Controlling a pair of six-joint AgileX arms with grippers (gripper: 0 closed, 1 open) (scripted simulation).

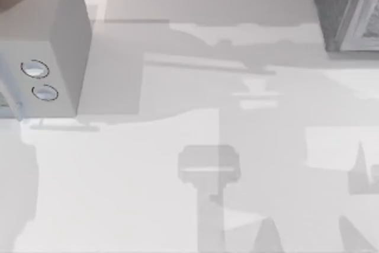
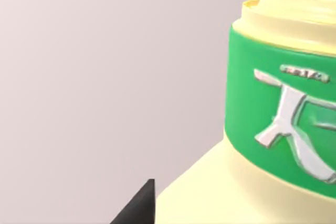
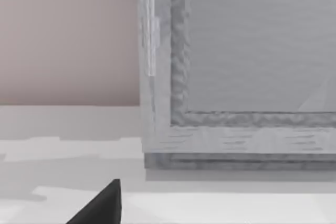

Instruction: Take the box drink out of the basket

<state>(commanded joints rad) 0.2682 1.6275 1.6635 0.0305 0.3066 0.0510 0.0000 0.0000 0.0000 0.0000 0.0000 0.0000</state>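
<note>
A: Table, left edge: grey box with two round dials.
B: Left gripper?
A: Just beside box drink, green label band close up. Grip: cannot tell.
B: Right?
A: Grey framed panel, far corner. Right gripper near it; grip, cannot tell.

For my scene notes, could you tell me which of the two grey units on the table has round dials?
The left grey unit, bearing two round dials; the right grey unit shows a framed panel instead.
</note>
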